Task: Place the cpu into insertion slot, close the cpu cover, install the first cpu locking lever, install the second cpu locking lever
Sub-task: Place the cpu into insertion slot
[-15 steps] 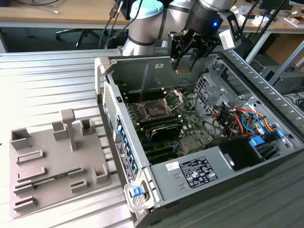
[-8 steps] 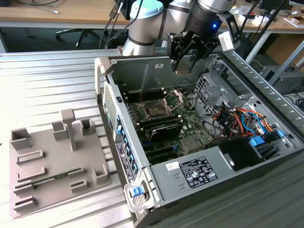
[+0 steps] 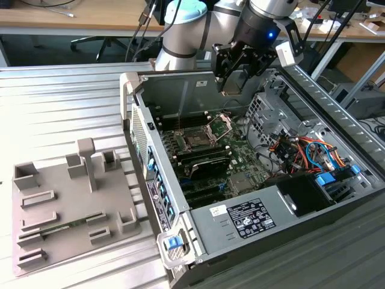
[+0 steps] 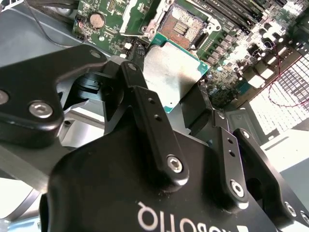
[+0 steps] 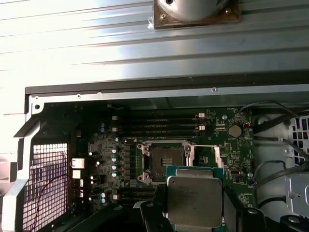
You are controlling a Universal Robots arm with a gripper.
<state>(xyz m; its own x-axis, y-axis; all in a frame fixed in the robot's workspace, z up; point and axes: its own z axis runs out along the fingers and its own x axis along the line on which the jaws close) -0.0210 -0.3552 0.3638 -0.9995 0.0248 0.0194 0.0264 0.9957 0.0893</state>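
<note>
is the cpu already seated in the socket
No, the cpu sits clamped in the hand, while the socket on the board lies bare.

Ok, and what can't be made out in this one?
- Underside of the silver-grey square cpu: faces away in both wrist views.
- Its side edges, both wrist views: covered by fingers of the black gripper.
- Locking levers by the open black socket, exterior view: too thin to tell apart.
</note>
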